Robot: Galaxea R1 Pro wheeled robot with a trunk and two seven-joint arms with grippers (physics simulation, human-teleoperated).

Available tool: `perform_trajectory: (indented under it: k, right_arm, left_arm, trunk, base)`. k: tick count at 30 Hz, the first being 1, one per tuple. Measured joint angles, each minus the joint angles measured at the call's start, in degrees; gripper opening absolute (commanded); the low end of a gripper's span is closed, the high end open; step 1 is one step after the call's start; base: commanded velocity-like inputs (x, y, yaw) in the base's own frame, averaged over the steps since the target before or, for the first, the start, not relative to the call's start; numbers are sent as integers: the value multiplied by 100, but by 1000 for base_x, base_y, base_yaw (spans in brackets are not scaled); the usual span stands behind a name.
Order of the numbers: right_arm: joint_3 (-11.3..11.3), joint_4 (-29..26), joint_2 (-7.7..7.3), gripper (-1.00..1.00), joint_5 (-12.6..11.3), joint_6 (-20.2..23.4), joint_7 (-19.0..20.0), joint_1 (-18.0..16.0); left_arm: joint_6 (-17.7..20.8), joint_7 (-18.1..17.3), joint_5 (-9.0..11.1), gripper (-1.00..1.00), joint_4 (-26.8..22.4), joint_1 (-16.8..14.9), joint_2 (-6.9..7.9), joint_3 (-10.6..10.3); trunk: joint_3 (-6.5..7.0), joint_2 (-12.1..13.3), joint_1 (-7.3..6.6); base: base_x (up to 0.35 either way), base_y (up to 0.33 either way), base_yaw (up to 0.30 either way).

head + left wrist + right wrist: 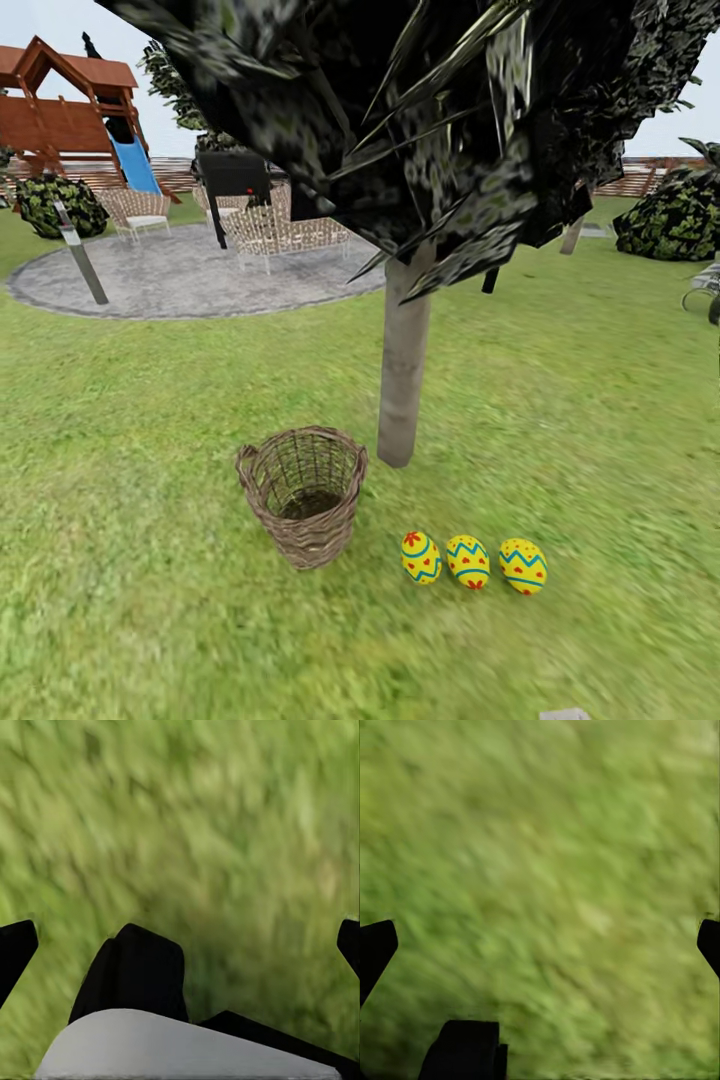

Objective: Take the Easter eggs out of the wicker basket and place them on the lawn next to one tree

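Left hand (180, 937): fingers spread wide, empty, above grass | Right hand (540, 937): fingers spread wide, empty, above grass | Three Easter eggs (468, 561): in a row on the lawn (560, 400), near the tree (404, 380) trunk | Wicker basket (303, 495): upright, empty, just beside eggs and trunk.

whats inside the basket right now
No egg shows in the basket: only woven wall and dark bottom. Its near rim hides a little of the floor. The three eggs lie in a row on the lawn beside it, near the tree.
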Motion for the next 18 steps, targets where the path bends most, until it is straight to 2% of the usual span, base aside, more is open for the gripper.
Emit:
perform_trajectory:
  k: [3, 7, 18]
  right_arm:
    - [0, 1, 0, 100, 0, 0, 3, 0]
    - [1, 2, 0, 100, 0, 0, 6, 0]
    - [2, 9, 0, 100, 0, 0, 7, 0]
  left_arm:
    - [0, 1, 0, 100, 6, 0, -1, 0]
    - [0, 0, 0, 100, 8, 0, -1, 0]
    - [0, 0, 6, 100, 5, 0, 41, 0]
  trunk:
    - [26, 120, -66]
    - [60, 281, -154]
    - [-42, 282, -154]
  base:
    - [-309, 0, 0]
    - [-95, 0, 0]
    - [-4, 0, 0]
